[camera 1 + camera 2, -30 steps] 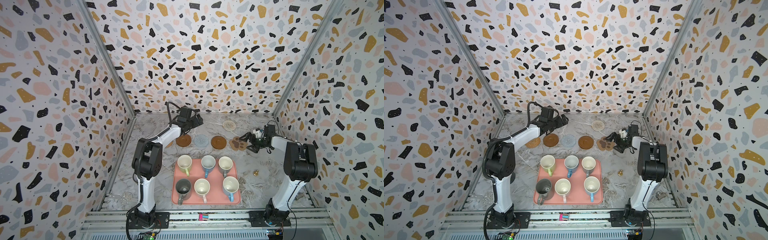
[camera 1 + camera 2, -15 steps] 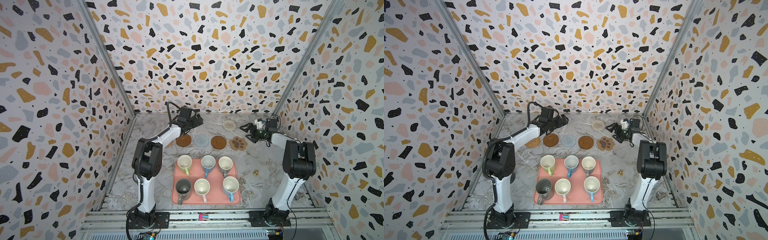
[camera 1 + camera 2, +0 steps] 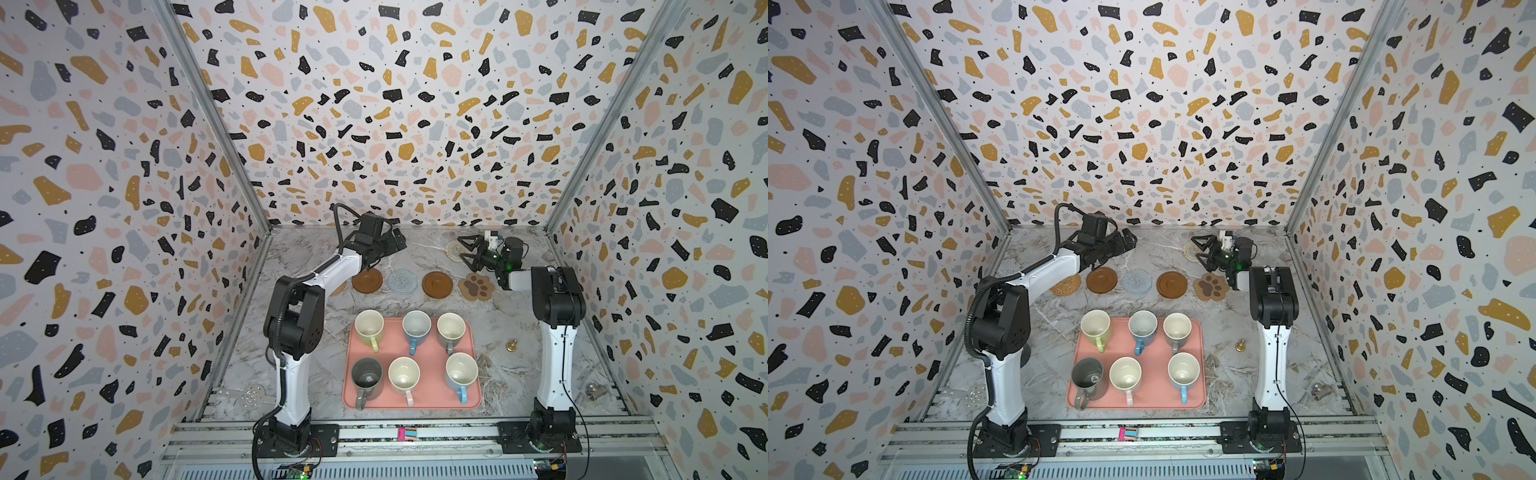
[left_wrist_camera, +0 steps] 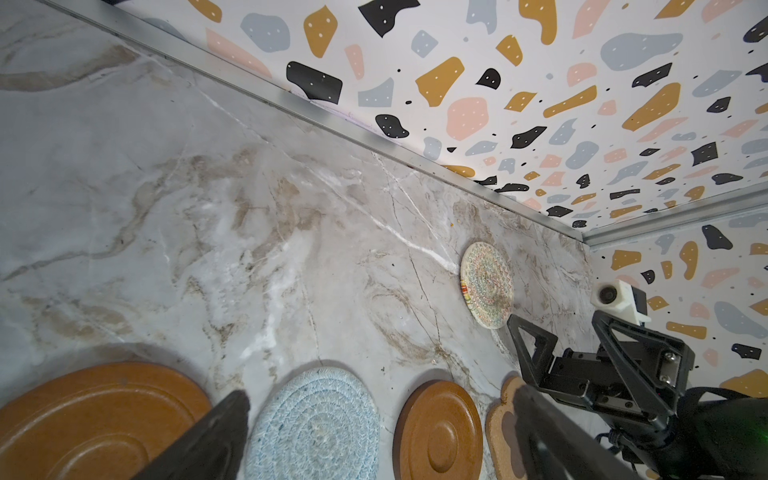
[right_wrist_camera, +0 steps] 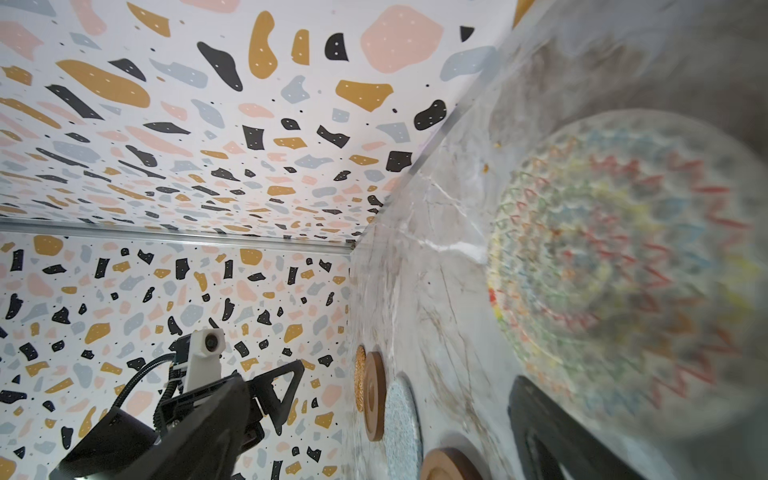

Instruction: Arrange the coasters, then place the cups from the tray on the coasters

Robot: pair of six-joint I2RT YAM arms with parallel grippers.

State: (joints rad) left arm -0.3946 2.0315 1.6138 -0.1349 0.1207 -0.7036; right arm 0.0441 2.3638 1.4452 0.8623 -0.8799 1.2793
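Observation:
Five coasters lie in a row behind the tray: a tan woven coaster [image 3: 1065, 285], a brown disc [image 3: 367, 281], a blue-grey woven coaster [image 3: 402, 281], a second brown disc [image 3: 437, 284] and a paw-shaped coaster [image 3: 476, 286]. A cream woven coaster [image 3: 454, 249] lies further back. My right gripper [image 3: 467, 249] is open at that coaster's right edge, which looms large and blurred in the right wrist view [image 5: 623, 270]. My left gripper [image 3: 392, 241] hangs open and empty behind the row. Several cups, among them a light green cup [image 3: 369, 328] and a dark grey cup [image 3: 367, 376], stand on the pink tray [image 3: 432, 361].
A small brass object [image 3: 511, 345] sits right of the tray. A perforated metal disc [image 3: 253, 395] lies at the front left, and a small clear object [image 3: 592, 392] at the front right. Patterned walls close in the back and both sides.
My right gripper has moved from the paw-shaped coaster back to the cream woven coaster, staying open. The left arm has not moved.

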